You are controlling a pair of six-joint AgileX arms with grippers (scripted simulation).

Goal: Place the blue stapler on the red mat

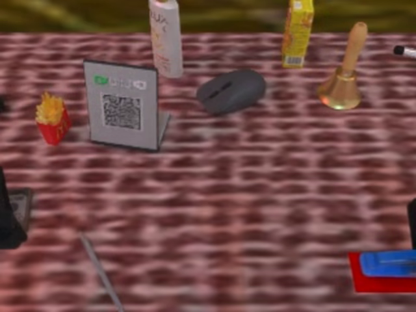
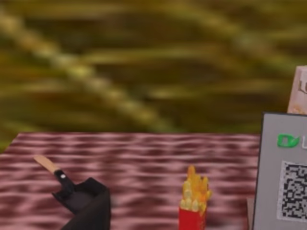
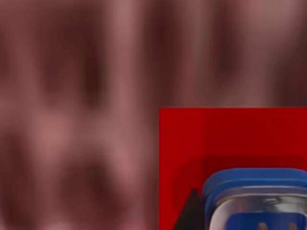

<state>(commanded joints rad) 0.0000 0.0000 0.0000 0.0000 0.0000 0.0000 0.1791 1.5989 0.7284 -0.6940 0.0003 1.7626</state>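
I see the blue stapler [image 1: 392, 263] lying on the red mat [image 1: 364, 281] at the table's near right corner, its long axis running left to right across the mat. My right arm is the nearer one; only a dark sliver of it shows at the right edge just above the stapler, and I cannot tell how its fingers stand. Its wrist camera looks down on the stapler's rounded end [image 3: 254, 191] directly below, mat [image 3: 216, 139] spreading beyond it. I judge the placing is essentially done. My left arm sits parked at the left edge, far off. The grey placard [image 1: 123, 104] carries a QR code and green logo; the white bottle's [image 1: 165, 36] lettering is unreadable.
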